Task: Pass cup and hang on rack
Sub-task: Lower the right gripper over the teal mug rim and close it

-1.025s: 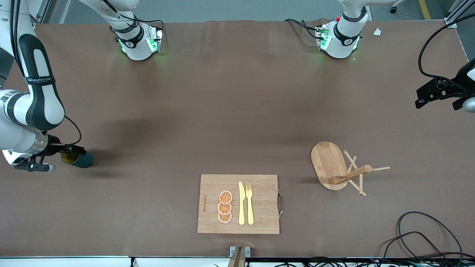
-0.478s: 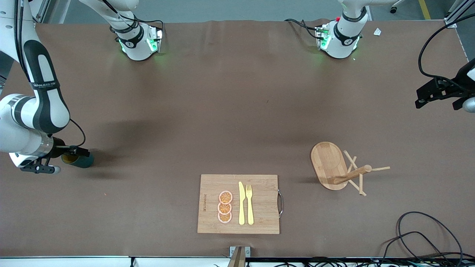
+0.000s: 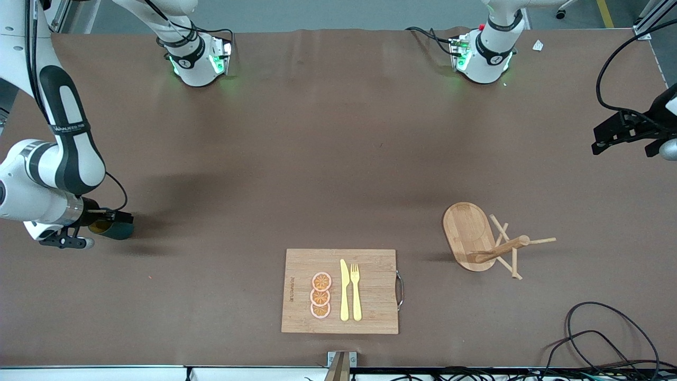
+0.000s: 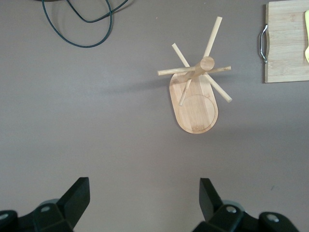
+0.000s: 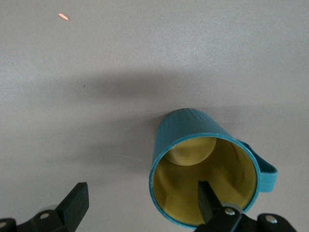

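Note:
The dark teal cup point(image 3: 120, 229) stands upright on the table at the right arm's end, its yellow inside point(image 5: 203, 183) facing up and its handle point(image 5: 268, 174) sticking out sideways. My right gripper point(image 3: 89, 236) point(image 5: 141, 197) is open right over it. One fingertip point(image 5: 206, 195) is over the cup's mouth, the other over bare table beside it. The bamboo rack point(image 3: 470, 235) point(image 4: 195, 104) stands upright toward the left arm's end, nothing on its pegs. My left gripper point(image 3: 664, 149) point(image 4: 143, 191) waits open and empty above the table beside the rack.
A bamboo cutting board point(image 3: 370, 307) point(image 4: 287, 43) with a yellow knife, a fork and orange slices lies near the front edge. Loose black cables point(image 3: 608, 338) point(image 4: 82, 24) lie at the corner nearest the camera, at the left arm's end.
The right arm has shifted its hand a little closer over the cup. The cup, the rack and the left arm have not moved.

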